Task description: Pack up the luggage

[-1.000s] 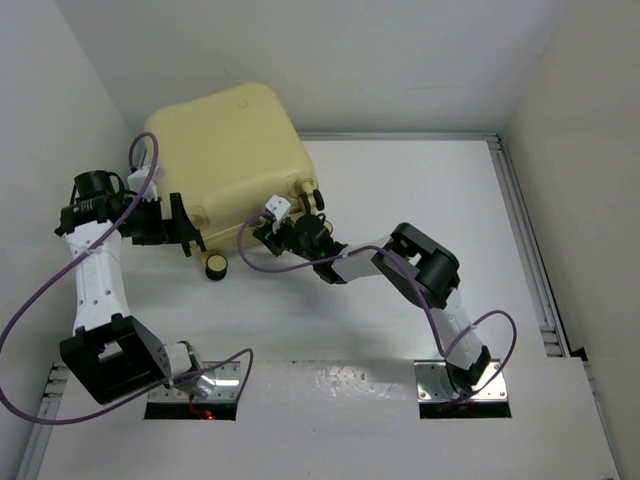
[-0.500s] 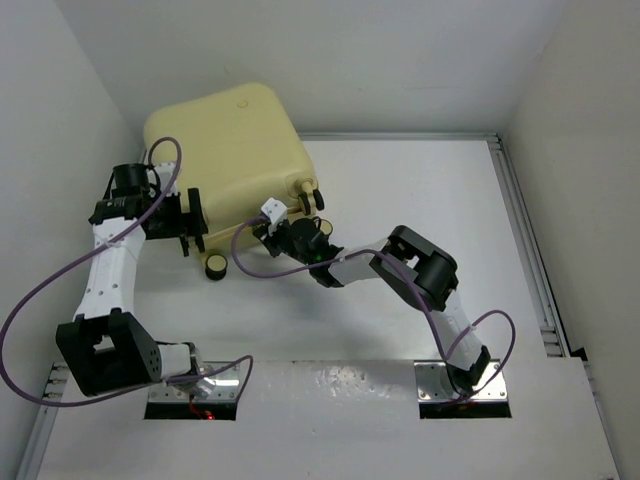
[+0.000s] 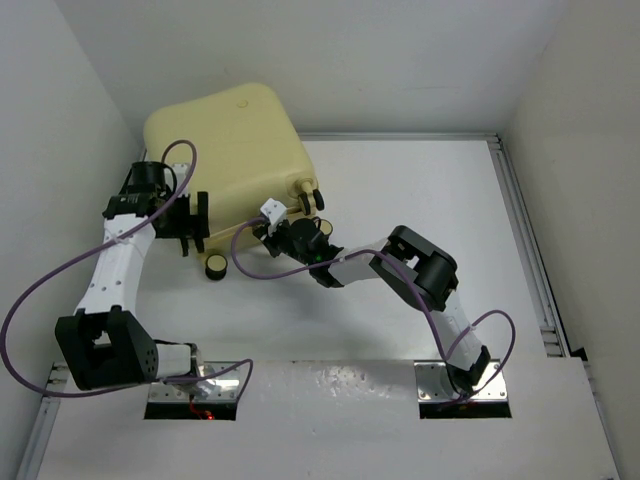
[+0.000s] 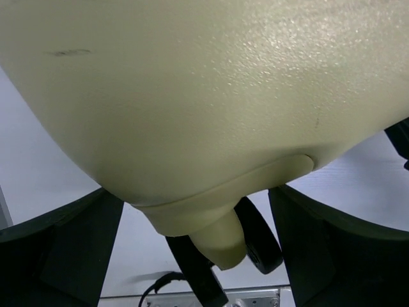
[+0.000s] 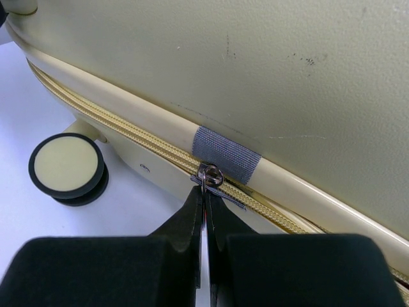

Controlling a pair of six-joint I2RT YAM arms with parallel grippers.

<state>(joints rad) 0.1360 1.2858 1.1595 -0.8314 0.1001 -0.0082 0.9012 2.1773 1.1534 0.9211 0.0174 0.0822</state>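
Surface: a white table point(image 3: 420, 200), smooth and matte. A metal rail point(image 3: 528, 250) runs along its edge, well to the right of the luggage.
Room: plain white walls point(image 3: 400, 60) stand close behind the luggage and at its left.
Luggage point(image 3: 225, 145): it lies in the far left corner of the table, with the shell facing up.
Shell: pale yellow hard plastic with a fine grainy texture, rounded corners and a few dark scuffs.
Zipper point(image 5: 128, 135): yellow teeth in a line under the shell's rim, crossed by a grey woven tab point(image 5: 227, 155).
Wheel point(image 5: 67, 167): a round cream face with a black rim, on the near side of the luggage.
Left gripper point(image 3: 193, 228): at the near left corner of the luggage, fingers spread wide with the corner between them. I cannot tell if they touch it.
Right gripper point(image 5: 204, 199): at the near side of the luggage, fingers pressed together on the metal zipper pull point(image 5: 209, 174), just below the grey tab.
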